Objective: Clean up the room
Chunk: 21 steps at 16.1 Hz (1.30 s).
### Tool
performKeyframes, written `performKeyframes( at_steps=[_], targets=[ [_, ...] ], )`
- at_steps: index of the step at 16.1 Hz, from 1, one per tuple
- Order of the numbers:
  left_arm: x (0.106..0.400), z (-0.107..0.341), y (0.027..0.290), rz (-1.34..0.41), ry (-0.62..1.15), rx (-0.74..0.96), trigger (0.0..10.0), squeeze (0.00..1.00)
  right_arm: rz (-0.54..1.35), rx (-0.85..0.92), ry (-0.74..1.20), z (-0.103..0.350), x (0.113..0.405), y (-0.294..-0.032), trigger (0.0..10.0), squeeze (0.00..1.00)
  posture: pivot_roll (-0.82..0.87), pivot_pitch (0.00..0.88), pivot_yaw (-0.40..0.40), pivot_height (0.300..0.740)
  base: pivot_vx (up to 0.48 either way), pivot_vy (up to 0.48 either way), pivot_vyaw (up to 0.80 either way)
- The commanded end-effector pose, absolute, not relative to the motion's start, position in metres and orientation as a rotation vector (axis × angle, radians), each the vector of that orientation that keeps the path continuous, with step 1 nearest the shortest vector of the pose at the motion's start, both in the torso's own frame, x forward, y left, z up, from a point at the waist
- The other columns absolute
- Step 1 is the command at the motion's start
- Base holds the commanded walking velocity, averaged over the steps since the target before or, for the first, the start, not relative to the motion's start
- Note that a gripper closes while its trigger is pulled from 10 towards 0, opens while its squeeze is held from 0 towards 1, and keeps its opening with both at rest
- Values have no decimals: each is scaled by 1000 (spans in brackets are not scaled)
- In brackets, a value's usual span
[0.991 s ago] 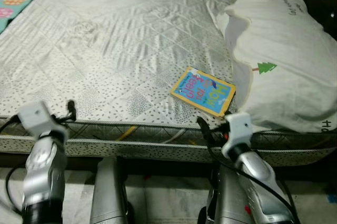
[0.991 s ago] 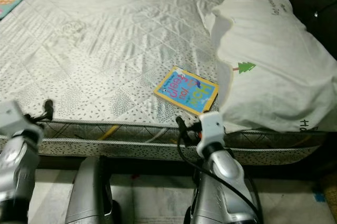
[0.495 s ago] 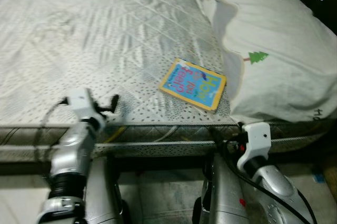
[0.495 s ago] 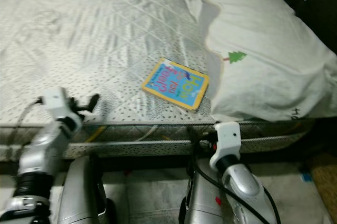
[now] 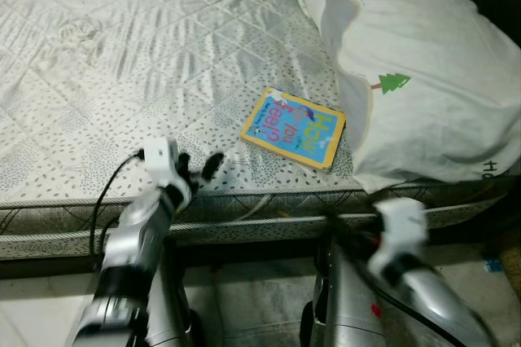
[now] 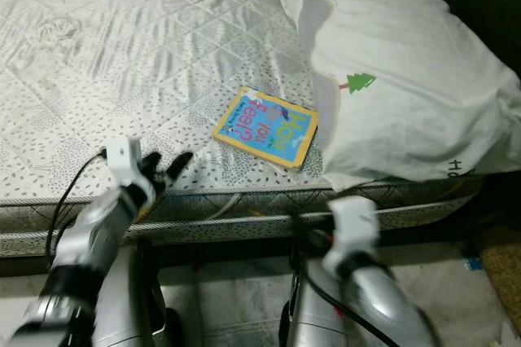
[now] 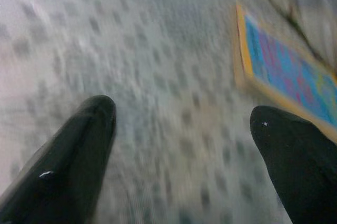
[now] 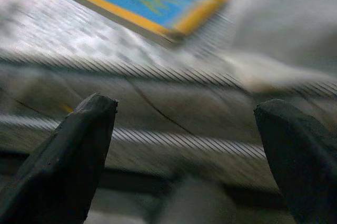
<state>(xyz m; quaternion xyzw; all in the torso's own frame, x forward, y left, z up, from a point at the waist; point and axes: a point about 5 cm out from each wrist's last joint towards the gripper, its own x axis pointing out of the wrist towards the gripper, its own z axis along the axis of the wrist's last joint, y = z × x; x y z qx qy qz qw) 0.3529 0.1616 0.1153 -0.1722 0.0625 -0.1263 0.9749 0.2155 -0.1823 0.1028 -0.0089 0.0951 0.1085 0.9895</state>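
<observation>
The robot stands at the edge of the bed, looking down on a quilted mattress [image 5: 163,54] with a fine speckled print. A children's board book [image 5: 293,128], blue cover with a yellow border, lies flat near the mattress edge, its far corner close against a big white pillow [image 5: 423,78] that has a small green tree printed on it; whether book and pillow actually touch I can't quite tell.

The left gripper [image 5: 199,172] is up over the mattress edge, fingers spread apart and empty, pointed toward the book but still near rather than at it. In the left wrist view the two black fingertips [image 7: 79,145] frame bare quilt, with the book off toward one finger. The right gripper [image 8: 184,145] hangs lower, in front of the mattress side; its arm is blurred in the head views, but its wrist view shows the fingers wide apart with nothing between them and the book's edge above.

As I read it, the step in hand is the reach for the book. Next the left gripper needs to travel on to the book's near edge, and since it lies flat, one finger will likely have to work under the cover, or drag it to the mattress edge, before closing.
</observation>
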Motion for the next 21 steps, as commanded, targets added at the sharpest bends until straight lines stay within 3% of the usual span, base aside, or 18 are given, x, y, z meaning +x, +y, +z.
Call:
performKeyframes(
  at_steps=[1, 4, 5, 11, 15, 21],
  targets=[
    [359, 124, 170, -210, 76, -343, 10000, 0, 169, -41, 194, 105, 210, -193, 10000, 0, -256, 206, -20, 477, 0, 0, 0],
    [371, 130, 171, -246, 108, -377, 10000, 0, 158, -47, 210, 108, 198, -197, 10000, 0, -282, 215, -17, 477, 0, 0, 0],
    [375, 129, 158, -328, 152, -383, 10000, 0, 156, -51, 213, 115, 186, -199, 10000, 0, -312, 231, -10, 477, 0, 0, 0],
    [383, 127, 134, -406, 211, -409, 10000, 0, 78, -84, 266, 117, 159, -215, 10000, 0, -402, 306, 7, 477, 0, 0, 0],
    [386, 129, 123, -436, 232, -408, 10000, 0, 59, -98, 266, 123, 152, -218, 10000, 0, -425, 327, 12, 477, 0, 0, 0],
    [385, 130, 102, -538, 266, -561, 10000, 0, 51, -108, 226, 140, 154, -214, 10000, 0, -430, 323, 14, 477, 0, 0, 0]
  ],
)
